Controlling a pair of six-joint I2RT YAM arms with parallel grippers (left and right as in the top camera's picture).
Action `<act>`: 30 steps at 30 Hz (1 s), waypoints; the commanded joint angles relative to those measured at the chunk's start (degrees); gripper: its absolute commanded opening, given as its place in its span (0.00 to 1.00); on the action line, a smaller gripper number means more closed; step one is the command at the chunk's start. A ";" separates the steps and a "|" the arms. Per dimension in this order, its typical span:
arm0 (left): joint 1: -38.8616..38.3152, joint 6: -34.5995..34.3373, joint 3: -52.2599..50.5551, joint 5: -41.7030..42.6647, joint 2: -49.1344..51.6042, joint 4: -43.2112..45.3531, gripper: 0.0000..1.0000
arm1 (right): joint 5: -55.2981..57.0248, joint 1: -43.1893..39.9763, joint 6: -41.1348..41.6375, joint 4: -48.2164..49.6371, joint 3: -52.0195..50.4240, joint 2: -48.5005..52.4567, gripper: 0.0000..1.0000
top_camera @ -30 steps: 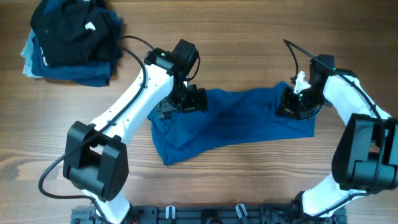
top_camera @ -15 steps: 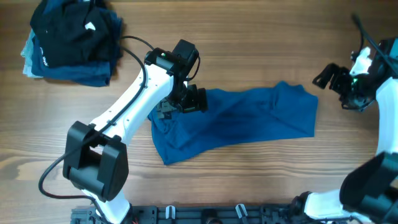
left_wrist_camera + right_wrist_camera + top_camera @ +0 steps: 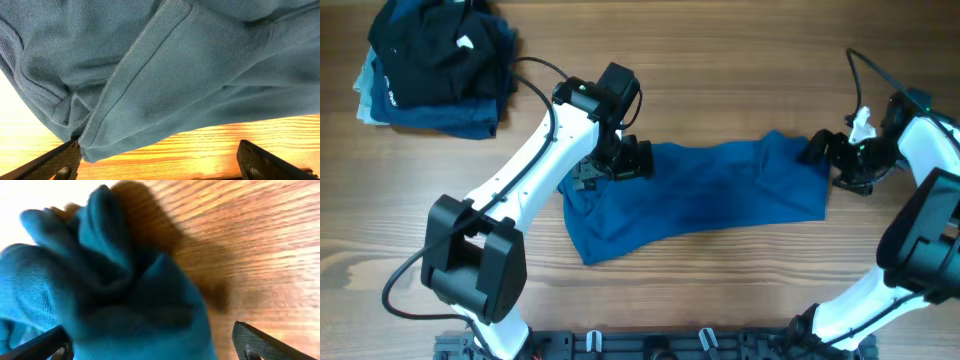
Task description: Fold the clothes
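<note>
Overhead: blue garment across mid-table, both grippers spread wide at its ends

From above, the clothes (image 3: 705, 195) lie as one mid-blue garment stretched left to right across the centre of the wooden table (image 3: 720, 60). It is flat but rumpled. Its lower left part sags toward the bottom of the frame, and its right edge is bunched up near the right side.

The left gripper (image 3: 612, 168) sits over the garment's upper left corner, with its white arm running down to the lower left of the frame. In the left wrist view, the left gripper (image 3: 160, 160) has its two dark fingers (image 3: 55, 162) far apart at the bottom corners. A ribbed hem and folded seams of the blue cloth (image 3: 190, 75) fill the upper part of the frame, with a strip of bare wood below. The jaws are open and pinch nothing.

The right gripper (image 3: 832, 160) is at the garment's upper right corner, right at the edge of the fabric. In the right wrist view, the right gripper (image 3: 150, 347) also has its fingers set wide at the bottom corners. A raised bunch of blue cloth (image 3: 110, 295) stands between them, and I see no finger pressing on it. Wood grain shows in the upper right of that frame.

A pile of folded garments (image 3: 435, 65), black over navy, sits in the upper left corner of the overhead frame, well apart from the blue one.
</note>
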 commanded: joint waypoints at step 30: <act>-0.13 -1.01 -0.04 0.07 -0.61 0.68 1.00 | 16.57 14.91 10.73 -1.01 -1.40 -20.79 0.05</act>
